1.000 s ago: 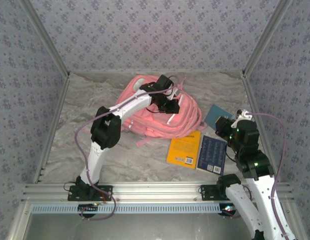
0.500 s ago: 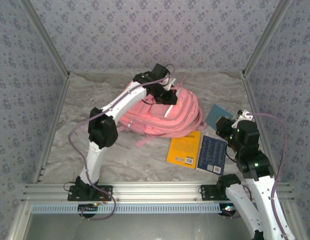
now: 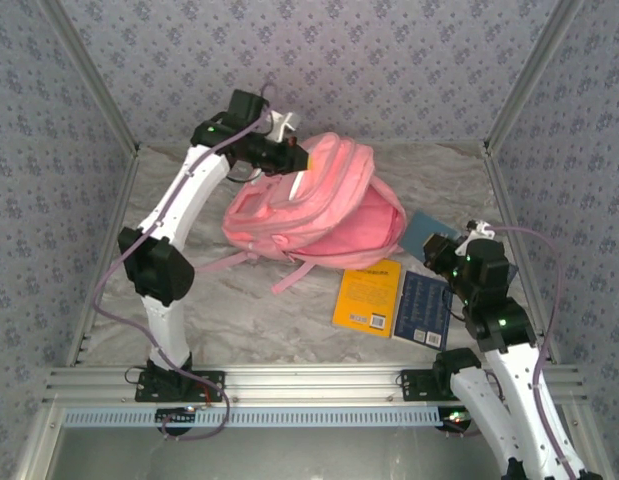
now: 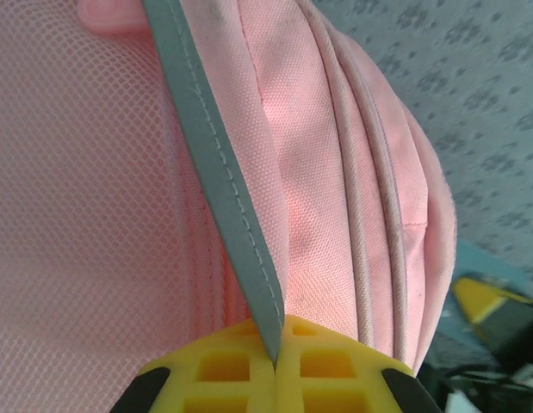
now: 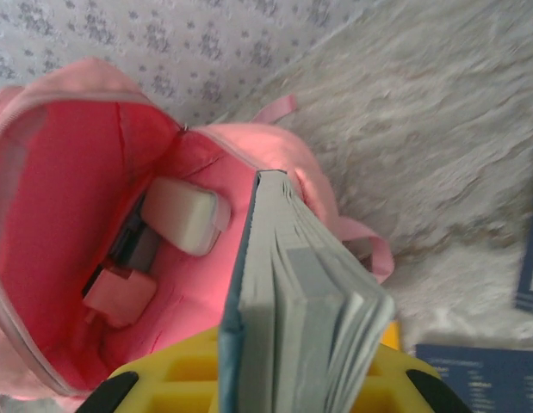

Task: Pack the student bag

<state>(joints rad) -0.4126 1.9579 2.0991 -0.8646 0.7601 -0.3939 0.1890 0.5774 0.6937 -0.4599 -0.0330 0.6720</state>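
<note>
Top view: student bag (image 3: pixel 319 215) sits mid-table toward 12 o'c. It's a big soft pink pack w/ piped seams, and pink straps trail out at its 7 o'c onto the marbled table (image 3: pixel 239 320). Left gripper (image 3: pixel 295 160) has it by the 11 o'c corner and that end is raised. The mouth gapes toward 3 o'c, deeper pink inside. Right gripper (image 3: pixel 444 248) is at the bag's 4 o'c, just beside it, w/ a teal book (image 3: pixel 422 230) at its tip. Yellow book (image 3: pixel 367 297) and dark blue book (image 3: pixel 422 308) lie flat side by side at the bag's 5 o'c, the yellow one right up against the bag's lower edge.

Left wrist: yellow pads (image 4: pixel 240 370) are pressed tight together, nipping a grey strip (image 4: pixel 223 198) on the bag (image 4: pixel 326 172). No gap btw the jaws. Mesh panel (image 4: pixel 77 224) is at 9 o'c, woven pink cloth w/ piping ridges at 3 o'c.

Right wrist: right gripper (image 5: pixel 283 379) has its jaws drawn in narrow, clamped on the teal book (image 5: pixel 292 292). The book stands edge-on, pages fanned. Bag (image 5: pixel 59 189) is at 10 o'c w/ mouth wide open and hot-pink lining. Inside are a pale block (image 5: pixel 184 215) and a small pink item (image 5: pixel 120 297).
</note>
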